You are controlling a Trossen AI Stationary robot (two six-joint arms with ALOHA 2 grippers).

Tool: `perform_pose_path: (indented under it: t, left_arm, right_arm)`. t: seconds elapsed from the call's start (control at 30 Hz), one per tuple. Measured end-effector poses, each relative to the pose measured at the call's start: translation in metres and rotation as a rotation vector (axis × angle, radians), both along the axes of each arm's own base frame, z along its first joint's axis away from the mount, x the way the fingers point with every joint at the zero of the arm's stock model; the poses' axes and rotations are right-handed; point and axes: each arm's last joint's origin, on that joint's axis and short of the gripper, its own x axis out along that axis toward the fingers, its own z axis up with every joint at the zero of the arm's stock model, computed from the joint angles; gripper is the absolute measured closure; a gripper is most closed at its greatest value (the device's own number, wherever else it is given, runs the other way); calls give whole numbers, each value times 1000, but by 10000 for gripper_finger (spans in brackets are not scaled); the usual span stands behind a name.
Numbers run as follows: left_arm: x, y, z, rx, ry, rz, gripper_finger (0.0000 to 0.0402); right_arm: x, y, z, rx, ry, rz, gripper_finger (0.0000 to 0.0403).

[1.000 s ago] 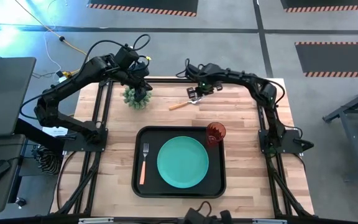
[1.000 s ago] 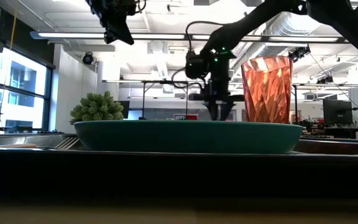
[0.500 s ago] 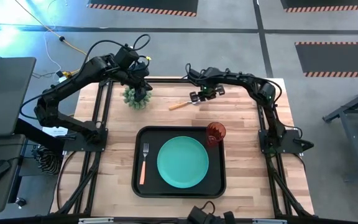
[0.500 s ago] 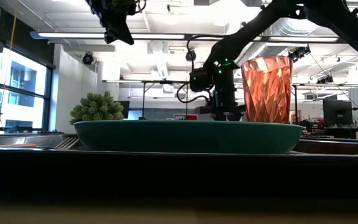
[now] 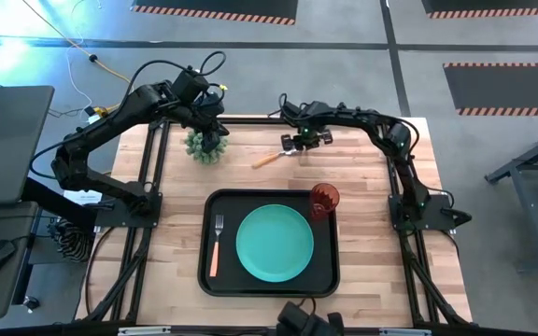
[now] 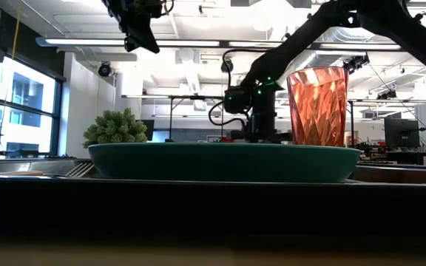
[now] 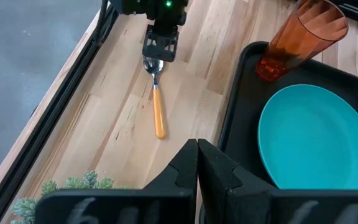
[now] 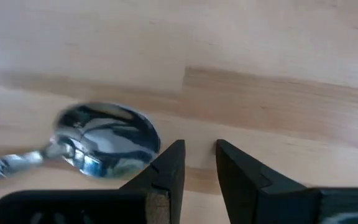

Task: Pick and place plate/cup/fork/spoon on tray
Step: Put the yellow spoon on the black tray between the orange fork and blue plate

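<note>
The spoon (image 5: 271,157) lies flat on the wooden table beyond the tray, its silver bowl (image 8: 107,140) toward the right. My right gripper (image 5: 296,143) is low over the bowl end, pointing down. Its fingers are a narrow gap apart (image 8: 199,168), with the bowl beside them and bare wood between them. My left gripper (image 5: 215,126) is shut (image 7: 197,152) and empty, high above the green plant. The black tray (image 5: 207,210) holds the teal plate (image 5: 275,244), the fork (image 5: 217,247) at its left and the red-orange cup (image 5: 324,200) upright in its far right corner. My right gripper comes at the spoon from above, pointing down. One finger (image 8: 166,171) stands right at the rim of the spoon's bowl (image 8: 149,146). I cannot tell whether it touches. The spoon lies flat on the table.
A spiky green potted plant (image 5: 204,145) stands on the table at the far left, under my left gripper. Bare wood shows on both sides of the tray and between the tray and the spoon.
My right gripper has gone down toward the table at the spoon's bowl end; in the low view its fingers have sunk behind the plate's rim.
</note>
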Motion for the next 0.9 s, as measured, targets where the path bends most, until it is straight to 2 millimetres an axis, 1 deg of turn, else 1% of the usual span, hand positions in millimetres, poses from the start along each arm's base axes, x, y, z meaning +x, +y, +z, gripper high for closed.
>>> perform_pose_path:
  t: [0.2, 0.33, 0.47, 0.6, 0.77, 0.9]
  left_arm:
    - [0, 0, 0, 0, 0, 1, 401]
    - [0, 0, 0, 1, 0, 1, 401]
    - [0, 0, 0, 1, 1, 1, 401]
    - [0, 0, 0, 1, 1, 1, 401]
    - [0, 0, 0, 1, 1, 1, 402]
    - [0, 0, 0, 1, 1, 1, 401]
  right_arm:
    - [10, -9, 3, -48, -123, -25, 320]
    - [20, -12, 0, -59, -212, -44, 320]
    - [21, -12, -5, -35, -226, -45, 320]
    - [23, -11, -5, -44, -225, -52, 320]
    - [28, -13, -2, -62, -243, -52, 320]
    - [35, -15, 2, -78, -307, -41, 320]
